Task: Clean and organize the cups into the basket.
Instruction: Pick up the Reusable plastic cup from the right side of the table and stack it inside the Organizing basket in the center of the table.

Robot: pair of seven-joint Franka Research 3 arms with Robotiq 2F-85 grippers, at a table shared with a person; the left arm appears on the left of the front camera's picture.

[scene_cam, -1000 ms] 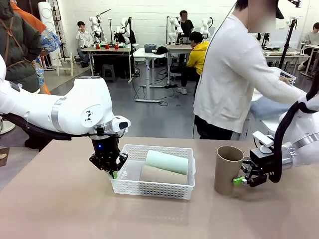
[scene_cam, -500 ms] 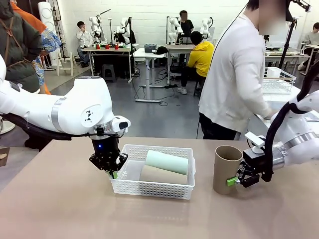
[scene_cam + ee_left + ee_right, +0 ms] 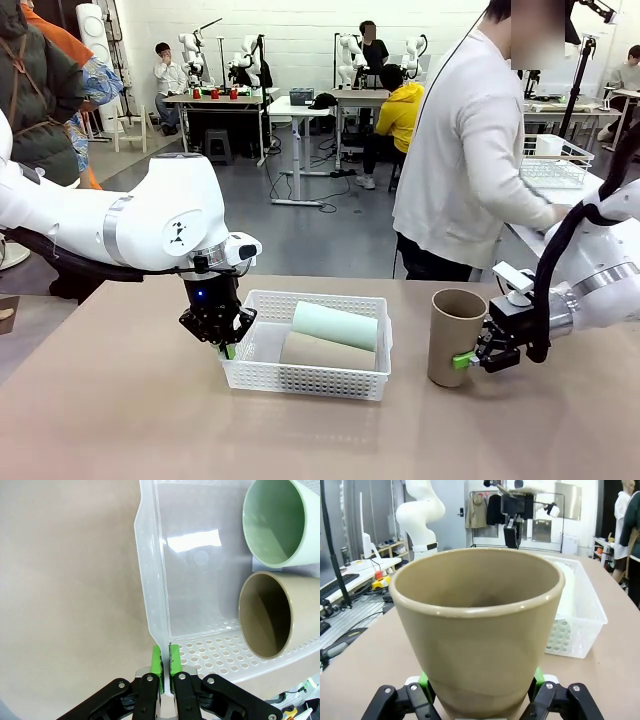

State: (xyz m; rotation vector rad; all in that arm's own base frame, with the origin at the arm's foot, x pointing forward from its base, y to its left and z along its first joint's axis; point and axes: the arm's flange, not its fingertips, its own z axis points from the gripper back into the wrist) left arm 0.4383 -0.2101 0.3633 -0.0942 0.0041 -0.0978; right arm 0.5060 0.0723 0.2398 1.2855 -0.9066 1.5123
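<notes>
The white lattice basket (image 3: 300,378) sits mid-table with a mint green cup (image 3: 335,325) and a tan cup (image 3: 325,352) lying side by side in it. My left gripper (image 3: 228,348) is shut on the basket's left wall; in the left wrist view its green pads (image 3: 156,656) pinch that wall (image 3: 150,580), with the mint cup (image 3: 280,520) and tan cup (image 3: 267,615) mouths facing me. A second tan cup (image 3: 452,340) stands upright on the table right of the basket. My right gripper (image 3: 465,358) holds it low on its side, pads against both flanks of the cup (image 3: 480,630).
A person in a white top (image 3: 470,150) stands at the table's far right, turned toward a side table with a wire basket (image 3: 555,160). Bare tabletop (image 3: 120,420) lies in front of and left of the basket.
My right gripper and the standing tan cup have shifted slightly left toward the basket. The person has straightened and turned at the side table. The left arm has not moved.
</notes>
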